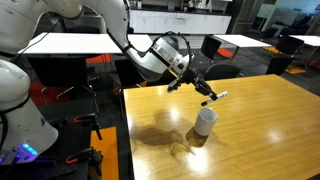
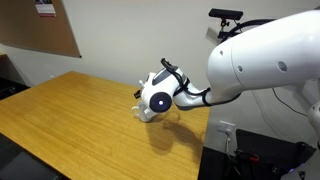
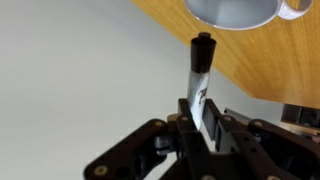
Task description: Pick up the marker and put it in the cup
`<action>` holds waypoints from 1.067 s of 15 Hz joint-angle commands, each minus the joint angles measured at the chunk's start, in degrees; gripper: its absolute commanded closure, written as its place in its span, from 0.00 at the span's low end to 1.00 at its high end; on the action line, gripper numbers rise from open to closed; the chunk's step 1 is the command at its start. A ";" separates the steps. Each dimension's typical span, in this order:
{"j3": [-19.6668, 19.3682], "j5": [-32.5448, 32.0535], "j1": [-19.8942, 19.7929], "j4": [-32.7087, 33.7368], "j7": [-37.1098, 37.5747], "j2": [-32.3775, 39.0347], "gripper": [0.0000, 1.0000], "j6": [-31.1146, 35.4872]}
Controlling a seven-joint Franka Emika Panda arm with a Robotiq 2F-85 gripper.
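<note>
Jaws clamped on the marker, gripping its light barrel from both sides. The dark cap end sticks out past the fingers. The gripper fills the bottom of the wrist view, with the black linkages spread out below.

Marker is off the table and held in the air. In an exterior view it sits tilted close to level, just above the cup and a bit toward the far side. No contact between marker and cup. In the wrist view the cap points toward the cup rim but stops short of it, so it's not inside.

Cup is upright on the wooden table, roughly mid-table, with its shadow falling on the wood beside it. It's white and plain, opening up.

The arm comes in from the table's edge, with the gripper angled down over the cup. In an exterior view the big white arm takes up the near side of the picture, and its wrist body covers the fingers and most of the cup, so I can't read the grip from there.

Around it:
- white-topped tables and black chairs behind
- a corkboard on the wall
- a black camera on a mount above the arm
</note>
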 commanded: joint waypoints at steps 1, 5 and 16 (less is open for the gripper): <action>4.45 -3.79 -3.86 4.15 5.03 0.02 0.95 -4.33; 13.42 -8.92 -10.18 7.30 7.80 -1.71 0.95 -12.18; 48.59 -21.89 -38.13 12.25 7.78 -6.86 0.95 -30.90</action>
